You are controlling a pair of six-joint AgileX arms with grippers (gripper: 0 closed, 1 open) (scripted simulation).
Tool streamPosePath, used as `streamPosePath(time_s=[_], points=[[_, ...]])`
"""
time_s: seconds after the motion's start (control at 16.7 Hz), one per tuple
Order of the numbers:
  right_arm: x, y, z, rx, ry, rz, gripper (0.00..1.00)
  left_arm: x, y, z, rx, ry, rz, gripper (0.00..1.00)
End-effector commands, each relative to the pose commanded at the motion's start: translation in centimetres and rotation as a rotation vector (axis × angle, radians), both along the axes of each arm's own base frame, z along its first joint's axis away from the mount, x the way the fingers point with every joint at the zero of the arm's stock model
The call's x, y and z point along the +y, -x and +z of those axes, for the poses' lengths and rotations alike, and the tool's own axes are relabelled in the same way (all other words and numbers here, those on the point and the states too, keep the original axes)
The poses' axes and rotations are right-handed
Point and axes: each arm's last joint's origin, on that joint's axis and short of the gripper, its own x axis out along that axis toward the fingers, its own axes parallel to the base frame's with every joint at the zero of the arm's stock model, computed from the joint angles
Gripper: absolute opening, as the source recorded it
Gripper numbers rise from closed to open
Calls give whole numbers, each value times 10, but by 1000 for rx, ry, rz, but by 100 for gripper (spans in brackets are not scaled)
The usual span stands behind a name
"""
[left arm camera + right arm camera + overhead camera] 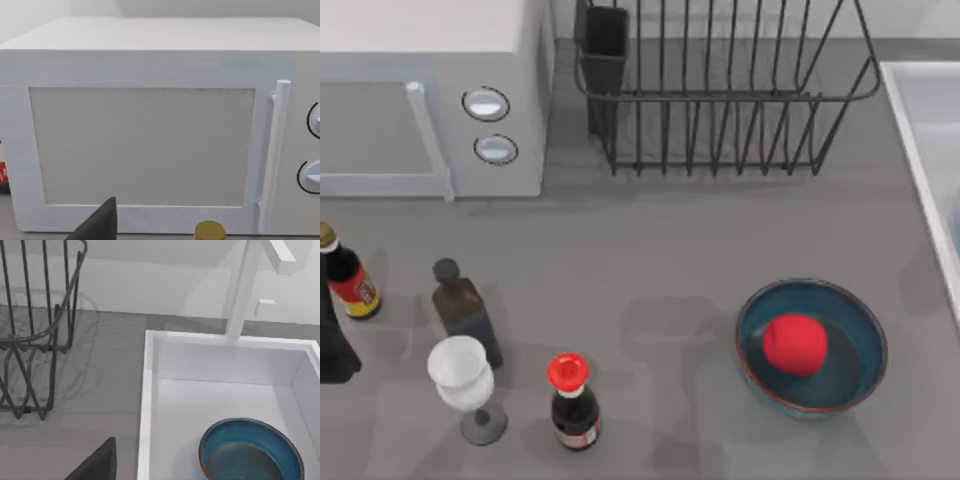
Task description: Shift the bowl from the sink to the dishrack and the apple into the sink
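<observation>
left tool [332, 350] parked, grip unclear, teal bowl [250, 450] in pale sink [150, 390]

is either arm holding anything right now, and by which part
Cannot be told: only a dark tip of each gripper shows. The apple sits free in a bowl on the table; the bowl lies untouched in the sink.

The apple [795, 344] sits in a bowl [812, 346] on the counter [660, 260] at lower right. The dishrack [720, 90] stands at upper centre, the sink [920, 130] at the right edge, holding another bowl [250, 450]. A microwave [430, 90] fills the upper left.
</observation>
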Motion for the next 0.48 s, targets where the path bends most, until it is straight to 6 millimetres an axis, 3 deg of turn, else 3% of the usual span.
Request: streamPosePath(time_s=[0.24, 0.48], points=[[-15, -65, 44, 233, 29, -29, 100, 0, 0, 0, 0, 0, 0, 100], [-45, -152, 55, 489, 36, -55, 100, 0, 0, 0, 0, 0, 0, 100]])
